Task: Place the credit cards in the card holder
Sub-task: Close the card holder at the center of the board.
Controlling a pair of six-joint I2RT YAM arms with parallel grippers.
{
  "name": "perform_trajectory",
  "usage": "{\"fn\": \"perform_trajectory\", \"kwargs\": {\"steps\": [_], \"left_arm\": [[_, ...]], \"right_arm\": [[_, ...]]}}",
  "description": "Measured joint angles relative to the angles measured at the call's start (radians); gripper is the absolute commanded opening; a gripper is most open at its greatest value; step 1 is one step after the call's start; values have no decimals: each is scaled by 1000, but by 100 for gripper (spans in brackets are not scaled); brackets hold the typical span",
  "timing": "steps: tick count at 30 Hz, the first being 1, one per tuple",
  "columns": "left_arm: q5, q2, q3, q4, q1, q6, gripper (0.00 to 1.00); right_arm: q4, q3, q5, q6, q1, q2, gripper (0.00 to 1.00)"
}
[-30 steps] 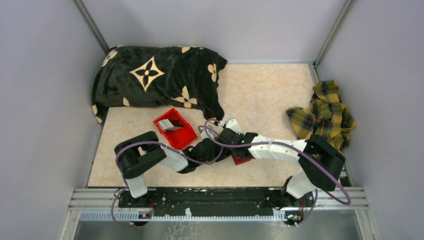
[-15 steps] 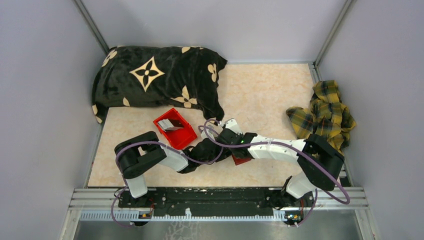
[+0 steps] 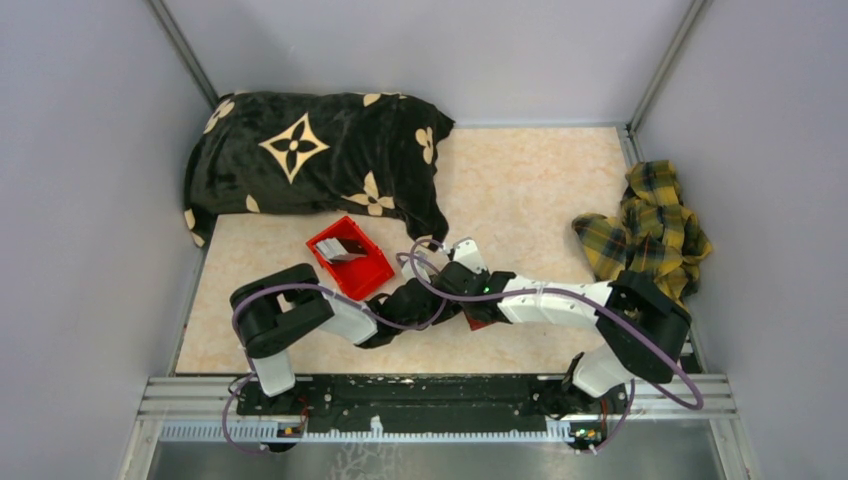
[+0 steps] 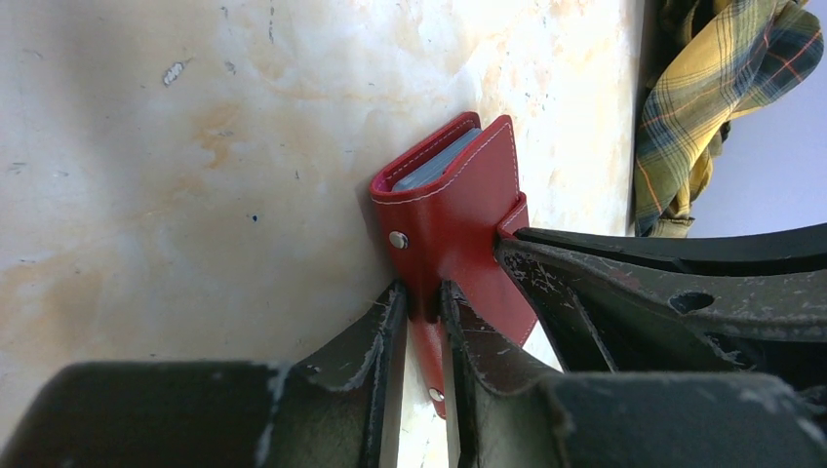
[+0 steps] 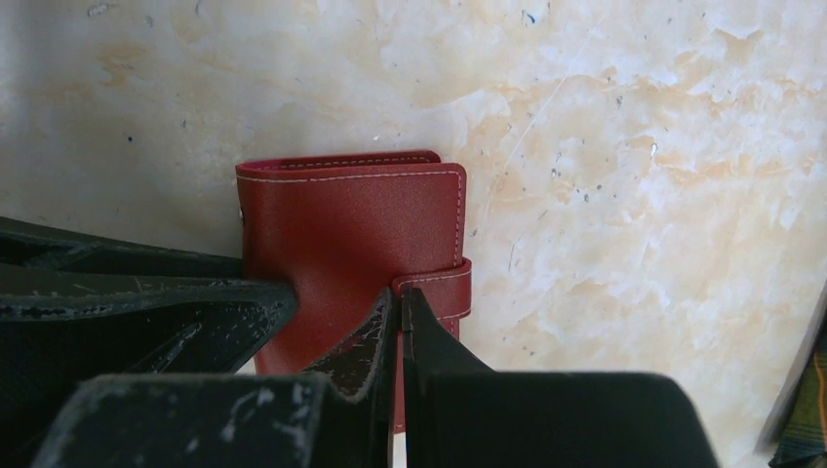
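Note:
The card holder [image 4: 451, 210] is a dark-red folding wallet lying on the tabletop, its blue-grey lining [image 4: 437, 164] showing at the open edge. My left gripper [image 4: 424, 300] is shut on the wallet's edge flap just below a snap stud. My right gripper [image 5: 401, 302] is shut on the wallet's snap tab [image 5: 437, 286]. In the top view only a red corner of the card holder [image 3: 480, 322] shows under the two crossed wrists. The credit cards [image 3: 345, 250] lie as a pale grey stack in the red bin, apart from both grippers.
The bright red plastic bin [image 3: 372, 275] stands left of the grippers. A black cushion with tan flowers [image 3: 310, 150] lies at the back left. A yellow plaid cloth [image 3: 650, 225] lies at the right edge and also shows in the left wrist view [image 4: 702, 88].
Both grippers stay clamped on the wallet. The right forearm has sunk slightly toward the near edge, and the visible red corner shifted a little left.

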Motion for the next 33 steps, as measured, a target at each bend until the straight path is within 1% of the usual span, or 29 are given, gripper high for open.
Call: {"fn": "perform_trajectory", "kwargs": {"steps": [7, 13, 20, 25, 26, 33], "left_arm": [[-26, 0, 0, -2, -12, -8, 24], [-44, 3, -14, 16, -18, -37, 23], [-61, 4, -31, 36, -27, -61, 22], [-87, -8, -38, 25, -47, -69, 23], [-89, -11, -40, 23, -50, -71, 23], [-89, -23, -36, -5, -69, -75, 24]], "right_arm": [[78, -25, 31, 19, 8, 16, 0], [80, -2, 80, 36, 42, 61, 0], [85, -10, 112, 127, 60, 65, 0], [123, -51, 138, 188, 83, 27, 0], [122, -57, 140, 200, 89, 20, 3], [114, -108, 138, 283, 126, -56, 17]]}}
